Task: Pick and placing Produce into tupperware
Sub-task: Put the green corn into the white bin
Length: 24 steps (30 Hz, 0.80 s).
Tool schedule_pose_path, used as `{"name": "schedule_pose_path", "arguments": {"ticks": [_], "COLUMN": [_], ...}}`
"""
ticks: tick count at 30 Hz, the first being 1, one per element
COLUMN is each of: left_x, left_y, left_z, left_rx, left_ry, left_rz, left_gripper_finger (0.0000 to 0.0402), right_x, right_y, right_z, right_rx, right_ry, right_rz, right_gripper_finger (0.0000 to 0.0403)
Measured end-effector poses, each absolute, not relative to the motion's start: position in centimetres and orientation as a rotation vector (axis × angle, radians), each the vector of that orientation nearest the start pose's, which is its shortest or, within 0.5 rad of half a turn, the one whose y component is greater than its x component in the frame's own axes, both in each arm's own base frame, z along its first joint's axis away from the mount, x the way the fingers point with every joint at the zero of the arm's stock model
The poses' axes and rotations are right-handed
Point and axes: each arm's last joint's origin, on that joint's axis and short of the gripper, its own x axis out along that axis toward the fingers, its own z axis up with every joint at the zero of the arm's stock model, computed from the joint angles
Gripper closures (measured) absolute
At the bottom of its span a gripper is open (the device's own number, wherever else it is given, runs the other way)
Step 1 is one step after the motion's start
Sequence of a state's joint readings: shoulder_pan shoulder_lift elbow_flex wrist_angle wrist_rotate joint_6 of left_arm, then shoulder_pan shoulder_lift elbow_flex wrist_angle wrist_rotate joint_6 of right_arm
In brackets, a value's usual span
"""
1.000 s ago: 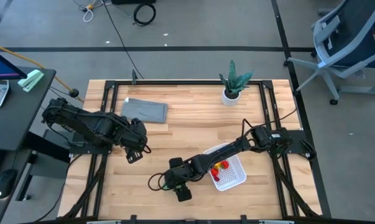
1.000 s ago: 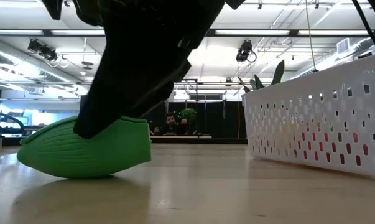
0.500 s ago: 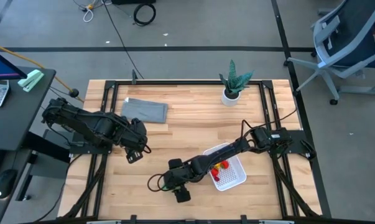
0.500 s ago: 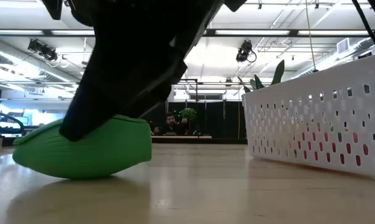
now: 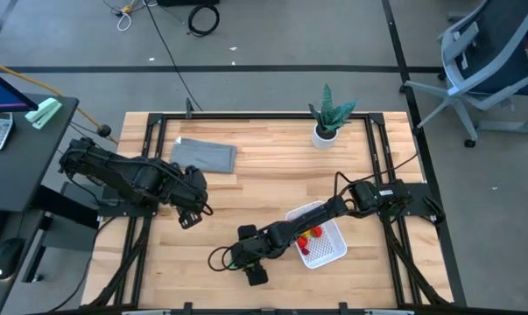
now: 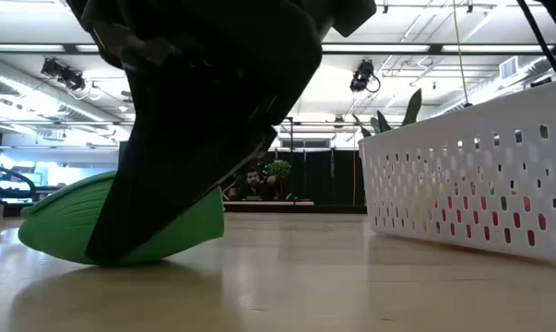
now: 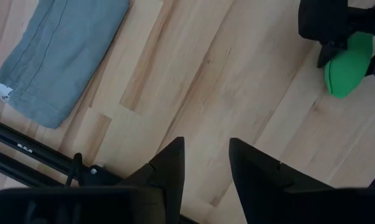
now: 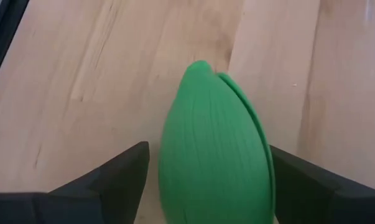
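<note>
The green oval produce [image 8: 212,155] lies on its side on the table, left of the white tupperware [image 6: 480,175], and also shows in the low view [image 6: 56,226]. My right gripper [image 8: 209,149] is open and low over it, a finger on each side; in the high view the right gripper [image 5: 244,249] hides the piece. Red and yellow produce [image 5: 312,234] lies in the tupperware [image 5: 341,249]. My left gripper [image 7: 206,162] is open and waits above the table's left part [image 5: 189,212]. My right gripper straddles the green produce across its width, coming slanting down from the table's right side. One finger [image 8: 299,180] lies against the piece's side [image 8: 265,168]; at the other finger [image 8: 119,174] a thin gap shows. The piece rests on the table.
A folded grey cloth [image 5: 204,155] lies at the far left. A spiky potted plant [image 5: 327,118] stands at the far edge. Black frame rails [image 5: 158,149] run along the table's sides. Bare wood lies between the two grippers.
My right gripper has come down around the green produce, its near finger dropping almost to the table in the low view. The piece was nudged a little toward the table's left and still rests on the wood.
</note>
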State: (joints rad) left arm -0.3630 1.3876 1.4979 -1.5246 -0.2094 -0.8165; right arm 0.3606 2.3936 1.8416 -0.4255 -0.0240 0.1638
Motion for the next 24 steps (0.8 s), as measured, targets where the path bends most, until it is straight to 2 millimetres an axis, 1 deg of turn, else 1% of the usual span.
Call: {"name": "schedule_pose_path", "arguments": {"ticks": [4, 11, 14, 18, 22, 24], "left_x": [21.1, 21.2, 21.2, 21.2, 21.2, 21.2], "left_y": [-7.4, -7.4, -7.4, -7.4, -7.4, -7.3], "left_z": [35.5, 35.5, 35.5, 35.5, 35.5, 35.5], "left_rx": [-0.289, -0.284, -0.284, -0.283, -0.281, -0.28], "left_ry": [1.29, 1.285, 1.285, 1.284, 1.282, 1.28], "left_rz": [0.42, 0.425, 0.425, 0.426, 0.428, 0.43], "left_gripper_finger": [0.0269, 0.0262, 0.0263, 0.0267, 0.0268, 0.0266], "right_x": [47.6, 47.6, 47.6, 47.5, 47.0, 46.5], "right_y": [17.8, 17.6, 17.5, 17.1, 16.4, 15.8], "right_z": [12.5, 12.6, 12.7, 13.5, 15.5, 16.4], "right_rx": [0.012, 0.09, 0.128, 0.177, 0.212, 0.221], "right_ry": [0.997, 1.007, 1.009, 1.017, 1.033, 1.067], "right_rz": [0.256, 0.209, 0.188, 0.159, 0.125, 0.1], "right_gripper_finger": [0.012, 0.0167, 0.0181, 0.018, 0.0167, 0.0165]}}
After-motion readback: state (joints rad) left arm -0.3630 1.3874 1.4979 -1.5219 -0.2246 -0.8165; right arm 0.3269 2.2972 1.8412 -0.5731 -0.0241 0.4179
